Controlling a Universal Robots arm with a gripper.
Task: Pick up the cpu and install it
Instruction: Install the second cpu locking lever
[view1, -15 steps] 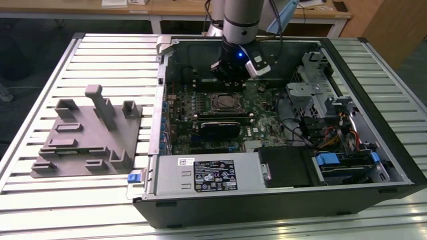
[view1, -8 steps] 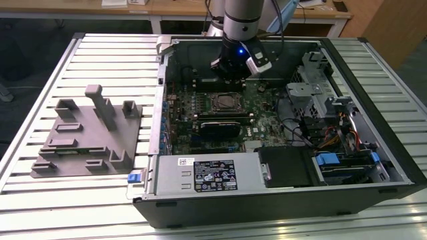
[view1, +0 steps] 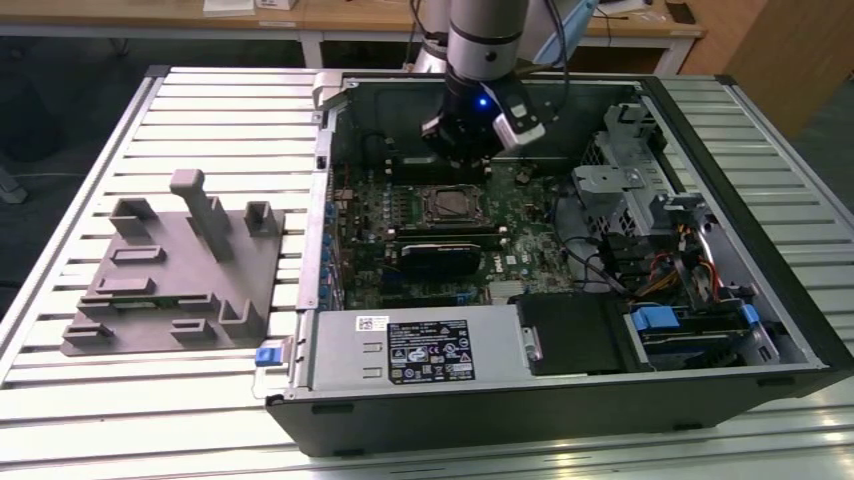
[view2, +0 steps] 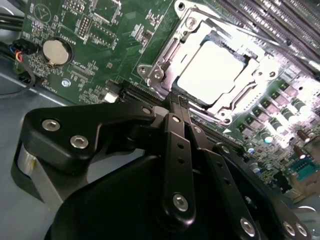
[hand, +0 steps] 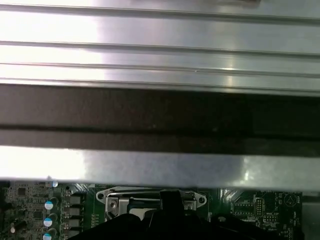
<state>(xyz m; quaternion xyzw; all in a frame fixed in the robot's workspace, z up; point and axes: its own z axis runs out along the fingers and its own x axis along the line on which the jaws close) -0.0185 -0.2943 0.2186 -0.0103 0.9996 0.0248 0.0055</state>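
The cpu (view2: 216, 70), a pale silver square, lies flat in the metal socket frame (view2: 165, 65) on the green motherboard. In the exterior view the cpu (view1: 449, 205) sits mid-board inside the open computer case (view1: 747, 330). My gripper (view1: 463, 150) hangs just behind the socket, a little above the board. In the second wrist view my gripper (view2: 178, 102) is shut, its two black fingers pressed together with nothing between them, the tips beside the socket's edge. The first wrist view has the dark gripper (hand: 170, 199) in front of the socket frame (hand: 112, 199).
A grey moulded tray (view1: 174, 270) with upright blocks lies on the slatted table at the exterior view's left. Inside the case are a black expansion card (view1: 441, 257), the power supply (view1: 414, 345) and drive cages (view1: 641, 190). A coin cell (view2: 55, 51) sits on the board.
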